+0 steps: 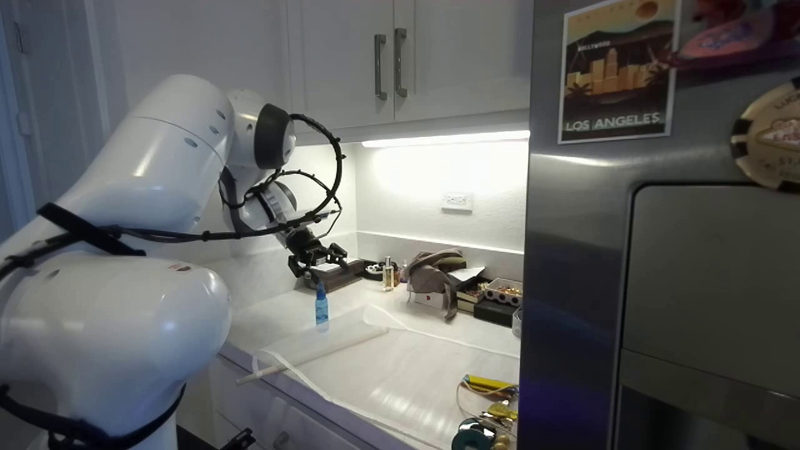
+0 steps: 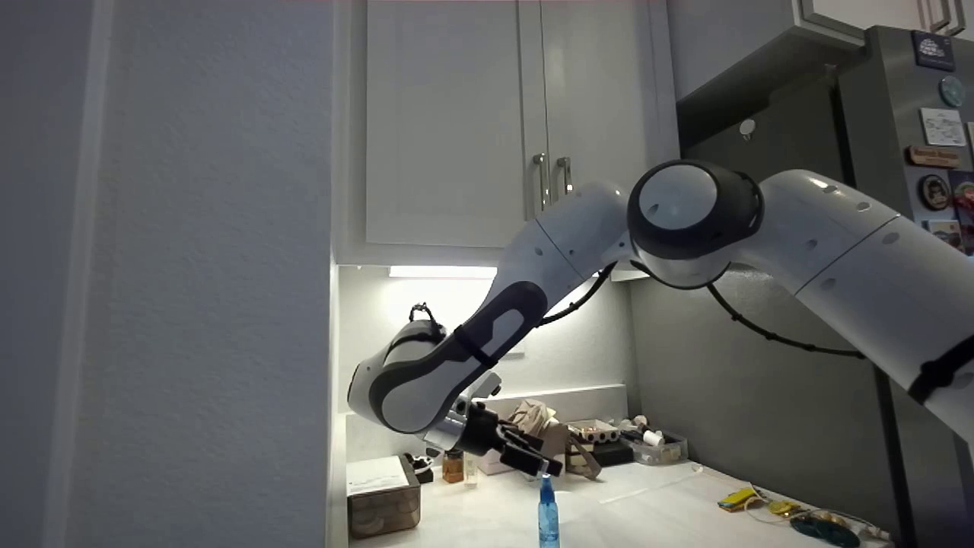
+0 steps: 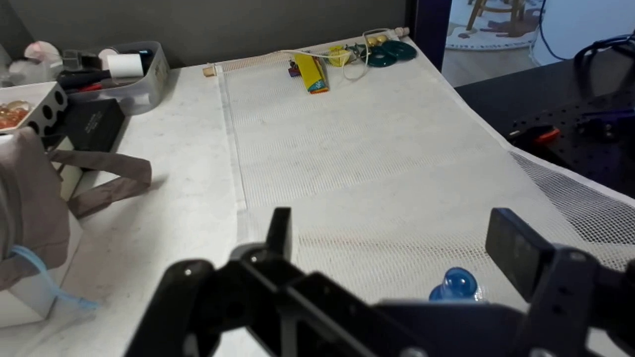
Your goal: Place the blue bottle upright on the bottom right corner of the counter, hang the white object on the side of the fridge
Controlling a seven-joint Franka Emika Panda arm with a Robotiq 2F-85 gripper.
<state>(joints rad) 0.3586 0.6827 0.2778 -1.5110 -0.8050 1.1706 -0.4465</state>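
Note:
The blue bottle (image 1: 321,306) stands upright at the curled near end of the white object (image 1: 412,369), a thin mesh sheet spread over the white counter (image 1: 275,315). The bottle's base shows through the sheet. The bottle also shows in an exterior view (image 2: 548,517). My gripper (image 1: 319,261) is open and empty, just above the bottle's top. In the wrist view, the bottle's blue top (image 3: 459,283) shows between the spread fingers (image 3: 392,233), nearer the right one; its body is hidden by the gripper. The grey fridge (image 1: 575,281) stands beside the counter; its side shows in an exterior view (image 2: 761,380).
A yellow item (image 3: 311,73) and dark green rings (image 3: 389,53) lie on the sheet's far end by the fridge. A brown bag (image 1: 431,275), a glass bottle (image 1: 388,275), a brown box (image 2: 384,506) and a clear bin (image 3: 149,82) stand along the counter's back. Cabinets (image 1: 437,62) hang above.

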